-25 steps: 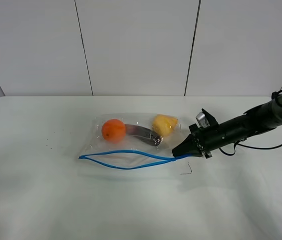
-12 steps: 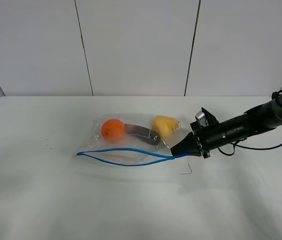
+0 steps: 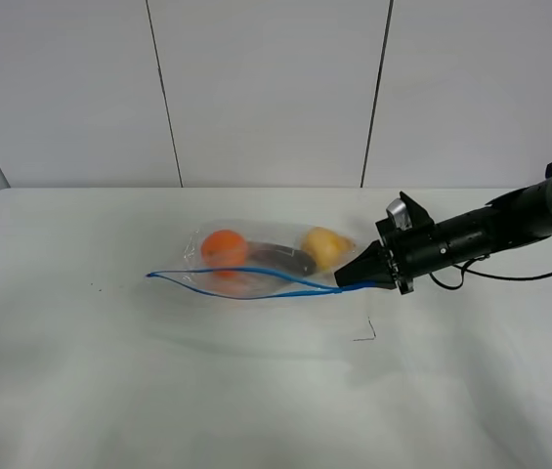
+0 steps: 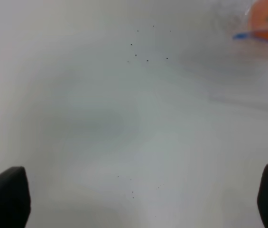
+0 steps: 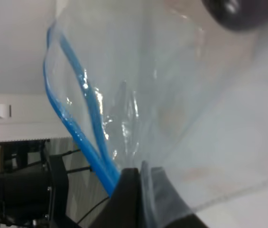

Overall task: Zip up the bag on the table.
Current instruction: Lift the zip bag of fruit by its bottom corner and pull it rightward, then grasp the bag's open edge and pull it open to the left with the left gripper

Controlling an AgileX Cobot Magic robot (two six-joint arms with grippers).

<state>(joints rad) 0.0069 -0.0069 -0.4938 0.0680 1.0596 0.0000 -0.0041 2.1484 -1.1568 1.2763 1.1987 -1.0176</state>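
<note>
The bag (image 3: 256, 259) lies near the middle of the tabletop (image 3: 109, 391), with its blue zip strip (image 3: 246, 274) along the 6 o'clock edge, the two sides parted. The right hand (image 3: 346, 283) is clamped on the strip's 3 o'clock end, probably to anchor the corner for sealing. The left hand (image 4: 138, 197) hangs spread wide over bare tabletop, holding nothing. No label or writing is readable.

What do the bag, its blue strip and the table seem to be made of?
The bag: thin clear plastic film, glossy; it creases and glints. Its blue zip strip: probably flexible plastic, since it bows. The table: white, matte, smooth; material can't be told.
</note>
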